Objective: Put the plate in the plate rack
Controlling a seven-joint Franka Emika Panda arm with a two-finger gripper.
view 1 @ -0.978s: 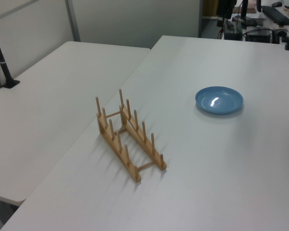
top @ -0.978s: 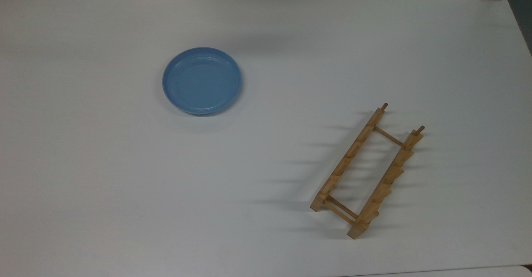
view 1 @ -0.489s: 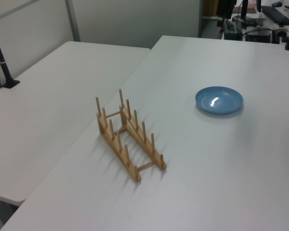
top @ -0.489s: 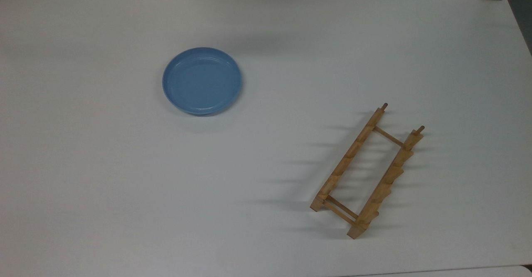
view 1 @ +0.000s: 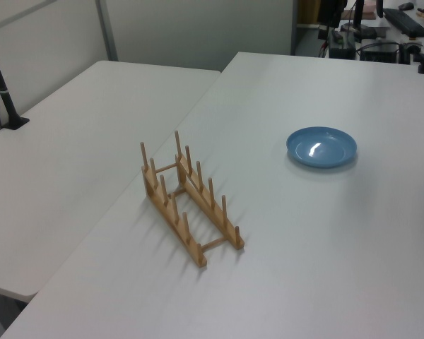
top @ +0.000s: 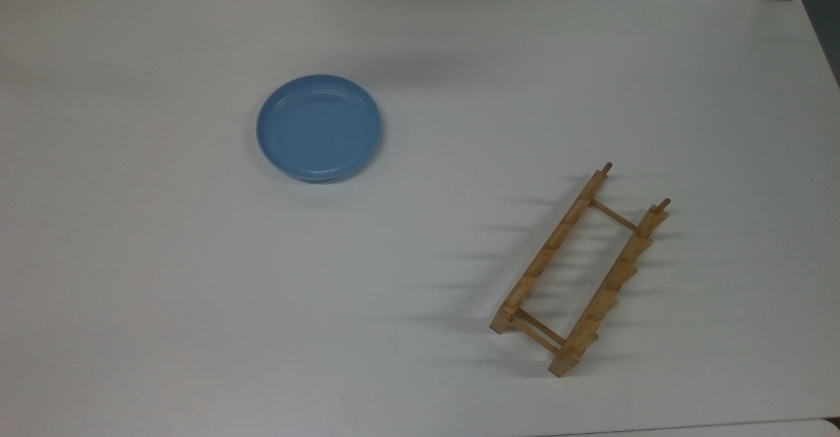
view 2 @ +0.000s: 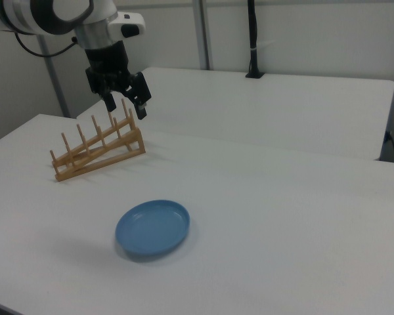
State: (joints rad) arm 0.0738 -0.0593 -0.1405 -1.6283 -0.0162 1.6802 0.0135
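Clearly the step in hand is the reach for the light-blue plate (view 2: 152, 229), which lies flat on the white table (top: 164, 292), below the gripper (view 2: 125, 105) and well apart from it. The jaws hang spread and empty. I judge a flat plate needs an approach at its raised rim, one finger over the lip. The wooden plate rack (top: 579, 271) stands well apart from the plate, its slots free.

The table (top: 420, 50) is seen from straight overhead in the top view, obliquely from opposite sides in the left and right views, with plate (top: 319, 127) and plate rack (top: 581, 273) shared by all.
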